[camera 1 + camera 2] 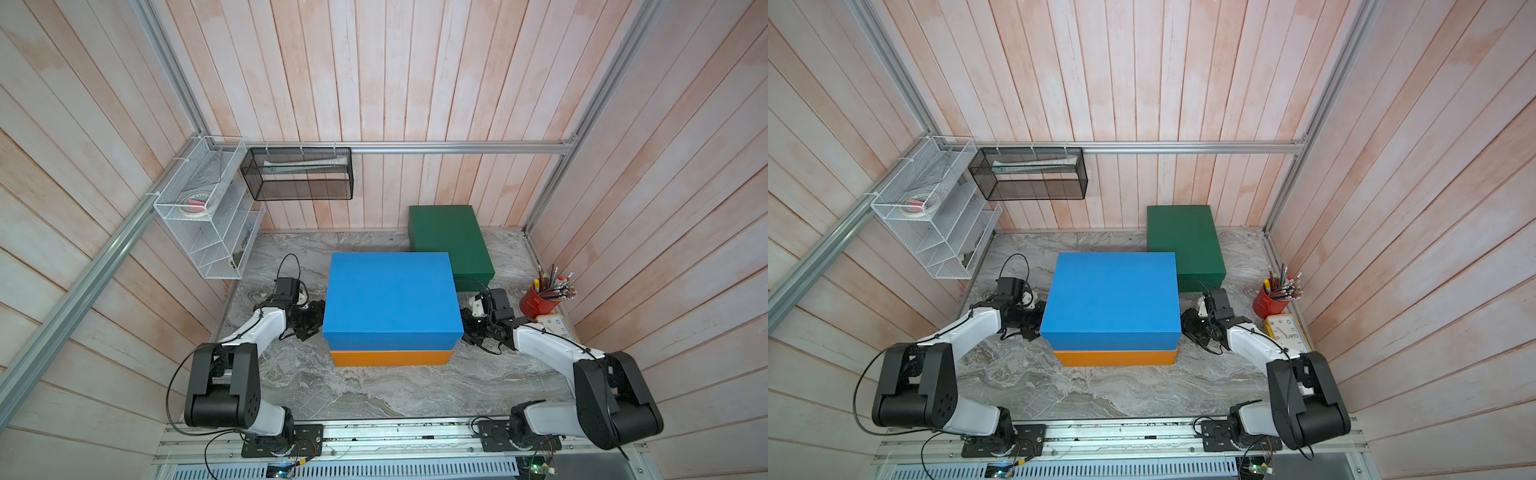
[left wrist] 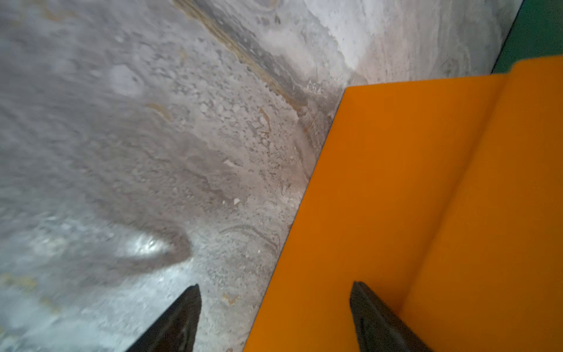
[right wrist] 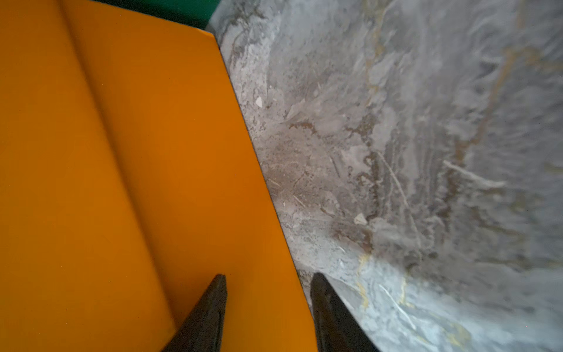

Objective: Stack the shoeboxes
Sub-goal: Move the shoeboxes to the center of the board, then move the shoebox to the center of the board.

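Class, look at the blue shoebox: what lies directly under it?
The orange shoebox: in both top views only its front side shows. The blue shoebox covers its lid top.

A staged home office inside a robot test cell: plank walls (image 1: 415, 62), aluminium frame (image 1: 457, 147), marble bench (image 1: 374, 395), pencil cup (image 1: 540, 305), clock (image 1: 1285, 330).

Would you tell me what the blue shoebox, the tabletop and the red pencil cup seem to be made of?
The blue shoebox looks like matte cardboard: crisp edges, no glare. The tabletop looks like marble or marble-print laminate: grey veining, slight sheen. The red pencil cup may be metal or plastic; too small to tell.
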Robot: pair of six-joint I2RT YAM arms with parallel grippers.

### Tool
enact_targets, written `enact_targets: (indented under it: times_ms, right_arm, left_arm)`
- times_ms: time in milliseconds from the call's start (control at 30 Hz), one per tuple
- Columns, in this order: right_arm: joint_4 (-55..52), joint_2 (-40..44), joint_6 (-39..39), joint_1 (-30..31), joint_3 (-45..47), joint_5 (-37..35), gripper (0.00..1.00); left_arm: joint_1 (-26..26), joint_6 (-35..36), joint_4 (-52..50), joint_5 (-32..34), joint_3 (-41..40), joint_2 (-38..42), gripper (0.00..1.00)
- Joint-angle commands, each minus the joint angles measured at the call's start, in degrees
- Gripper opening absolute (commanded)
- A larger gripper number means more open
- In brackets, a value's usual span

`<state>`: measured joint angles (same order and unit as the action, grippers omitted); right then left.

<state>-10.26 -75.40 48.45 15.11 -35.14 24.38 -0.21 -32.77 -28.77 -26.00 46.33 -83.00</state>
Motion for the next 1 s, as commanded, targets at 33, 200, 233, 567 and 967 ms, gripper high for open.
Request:
enact_targets:
  times_ms: [33,200,233,567,967]
  right_arm:
    - [-12.0,6.1,-6.5,-2.3,-4.2,-8.1,0.58]
    - [-17.9,9.0,-11.4,-4.7,-9.6,-15.2,0.65]
    - [-18.1,9.3,-12.3,-4.9,-10.7,-16.2,0.68]
    - [-3.5,-6.0,-21.3,-18.1,-27.2,-9.1,0.94]
    - [0.5,-40.5,-18.7,-20.1,-55.5,5.7,0.98]
  left_arm:
    - [3.0,5.3,-4.8,3.3,7.2,3.5,0.86]
    - [3.2,9.3,-6.2,5.7,16.8,-0.6,0.88]
    - [3.2,9.7,-5.5,5.5,17.9,-1.2,0.88]
    - [3.1,11.8,-0.7,5.1,27.2,-8.0,0.91]
    - [2.8,19.2,2.5,1.2,37.9,-17.5,1.00]
